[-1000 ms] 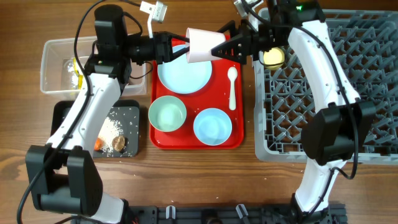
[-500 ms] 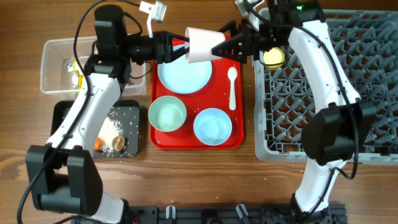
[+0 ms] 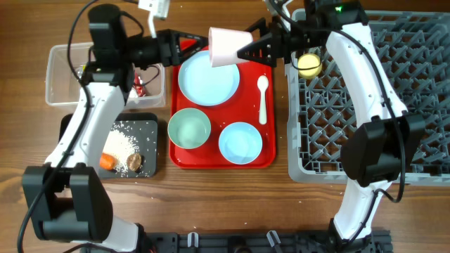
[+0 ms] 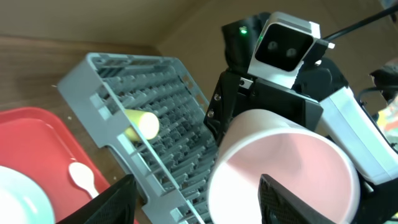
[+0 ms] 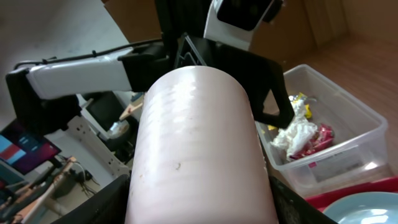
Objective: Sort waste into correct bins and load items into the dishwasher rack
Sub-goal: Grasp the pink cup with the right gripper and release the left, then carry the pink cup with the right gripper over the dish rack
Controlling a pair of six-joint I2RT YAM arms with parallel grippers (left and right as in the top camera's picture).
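A small pink cup (image 3: 226,46) hangs on its side above the far edge of the red tray (image 3: 271,158). My right gripper (image 3: 246,48) is shut on the pink cup (image 5: 199,143), one finger on each side of it. Just left of it my left gripper (image 3: 191,43) stands open and apart from it. In the left wrist view the pink cup's (image 4: 292,168) mouth faces me beyond my left gripper (image 4: 198,186). The yellow cup (image 3: 309,65) lies in the grey dishwasher rack (image 3: 394,105). The plate (image 3: 209,79), two bowls (image 3: 189,129) (image 3: 240,142) and spoon (image 3: 263,95) rest on the tray.
The clear tub (image 3: 60,77) at the far left holds wrappers (image 3: 139,88) and a tissue (image 5: 298,134). In front of it, the black tray (image 3: 151,126) carries rice grains (image 3: 125,146), a carrot piece (image 3: 107,161) and a brown lump (image 3: 135,162).
My left gripper has opened, let go of the pink cup and drawn back to the left. The right gripper keeps the cup in nearly the same spot.
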